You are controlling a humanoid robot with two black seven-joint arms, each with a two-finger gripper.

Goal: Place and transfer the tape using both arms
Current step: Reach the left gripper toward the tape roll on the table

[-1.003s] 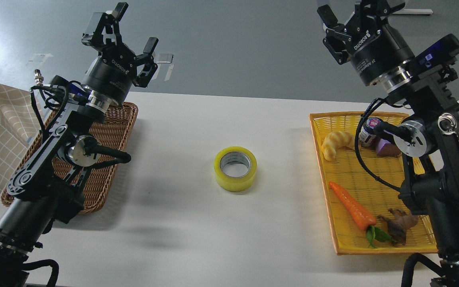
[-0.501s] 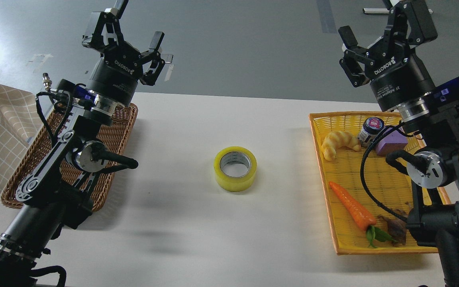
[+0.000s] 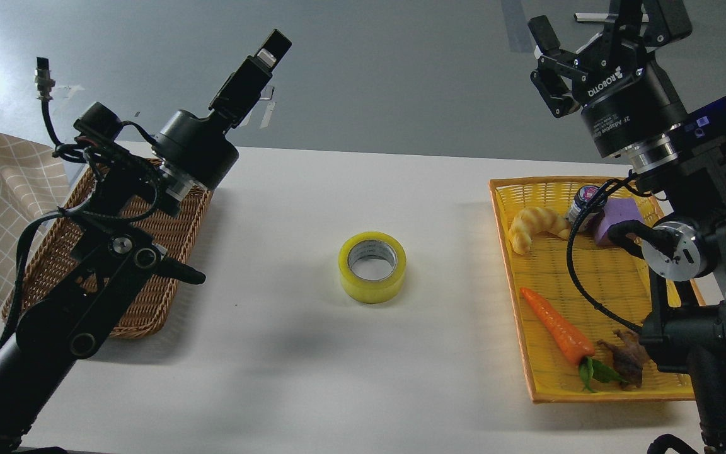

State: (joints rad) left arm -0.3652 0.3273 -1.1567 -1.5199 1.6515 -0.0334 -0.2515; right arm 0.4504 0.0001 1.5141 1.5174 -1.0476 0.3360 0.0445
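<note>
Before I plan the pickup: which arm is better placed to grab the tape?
Probably the left. The left gripper is raised and angled up and to the right; the tape lies flat in the table's middle. The right gripper points up and away, beyond the yellow tray. Neither is close.

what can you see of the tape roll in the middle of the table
The tape is a wide roll of translucent yellow packing tape wound on a grey-white core that looks like cardboard. It lies flat on one face, its hole opening upward, near the middle of the white table. Only the table touches it. It sits apart from the brown wicker basket and the yellow tray. Neither hand is near it.
</note>
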